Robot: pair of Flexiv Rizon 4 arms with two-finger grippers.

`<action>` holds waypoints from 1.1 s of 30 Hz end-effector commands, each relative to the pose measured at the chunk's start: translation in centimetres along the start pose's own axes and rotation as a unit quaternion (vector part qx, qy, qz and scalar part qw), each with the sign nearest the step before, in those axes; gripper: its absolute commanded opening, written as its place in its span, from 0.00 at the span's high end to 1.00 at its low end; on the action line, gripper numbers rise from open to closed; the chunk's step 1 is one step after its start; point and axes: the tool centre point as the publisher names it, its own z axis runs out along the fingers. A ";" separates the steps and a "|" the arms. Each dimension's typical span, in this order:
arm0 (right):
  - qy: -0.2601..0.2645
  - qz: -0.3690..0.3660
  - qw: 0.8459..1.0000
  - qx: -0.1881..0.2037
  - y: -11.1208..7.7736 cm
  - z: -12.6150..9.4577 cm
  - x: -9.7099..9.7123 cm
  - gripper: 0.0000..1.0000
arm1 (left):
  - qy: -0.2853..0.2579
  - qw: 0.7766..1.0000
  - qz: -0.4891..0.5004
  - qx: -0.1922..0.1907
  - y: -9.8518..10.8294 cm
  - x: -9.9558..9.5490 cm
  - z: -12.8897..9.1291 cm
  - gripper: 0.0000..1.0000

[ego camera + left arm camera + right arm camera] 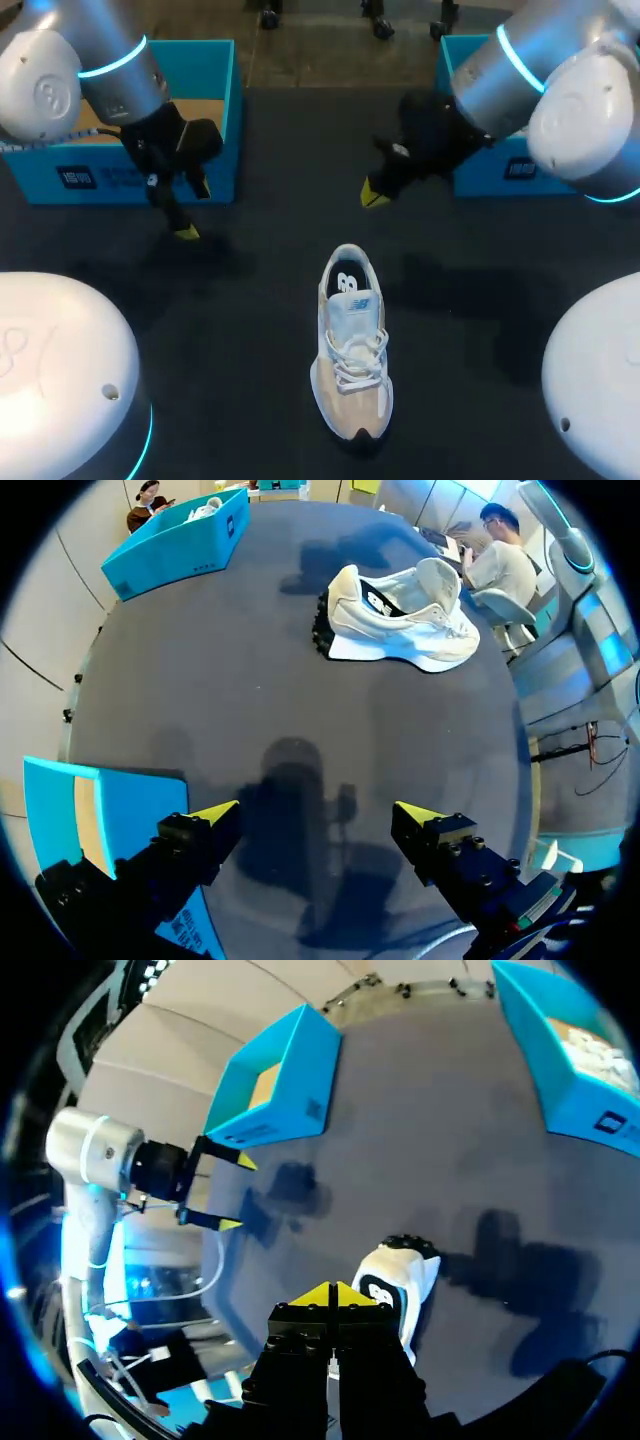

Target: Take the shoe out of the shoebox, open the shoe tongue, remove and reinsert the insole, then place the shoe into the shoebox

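A white and beige sneaker [350, 345] [400, 615] lies upright on the dark table, toe toward the front edge, laces tied; it also shows ahead of my left gripper. My left gripper [190, 212] hangs open and empty just in front of the left blue shoebox [130, 175], its yellow tips wide apart [315, 820]. My right gripper [375, 195] hovers behind the sneaker's heel, shut with nothing in it; its yellow tips meet [333, 1295], and the sneaker's heel [400, 1275] lies just beyond them.
A second blue box [500, 170] stands at the back right, with white material inside [600, 1050]. The left box [275, 1085] shows a brown inside. Bare dark table [230, 330] lies on both sides of the sneaker.
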 end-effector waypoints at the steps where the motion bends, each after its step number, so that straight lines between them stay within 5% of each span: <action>1: -0.104 0.001 0.994 -0.029 -0.5 -0.2 0.2 1.00 | -0.001 1.000 0.000 -0.001 0.0 0.1 0.1 0.00; 6: -0.104 0.001 0.994 -0.029 -0.5 -0.2 0.2 1.00 | -0.001 1.000 0.000 -0.001 0.0 0.1 0.1 0.00; 13: -0.198 0.056 0.978 -0.039 -2.4 0.8 4.4 1.00 | -0.053 0.995 0.085 -0.020 1.2 -0.4 -2.6 0.00; 19: -0.236 0.078 0.967 -0.053 -4.1 2.0 6.4 1.00 | -0.042 0.989 0.142 -0.028 3.0 -1.6 -5.2 0.00; 22: -0.246 0.087 0.963 -0.062 -4.8 2.7 6.5 1.00 | -0.009 0.981 0.191 -0.039 3.9 -2.4 -6.7 0.00; 33: -0.246 0.087 0.963 -0.062 -4.8 2.7 6.5 1.00 | -0.009 0.981 0.191 -0.039 3.9 -2.4 -6.7 0.00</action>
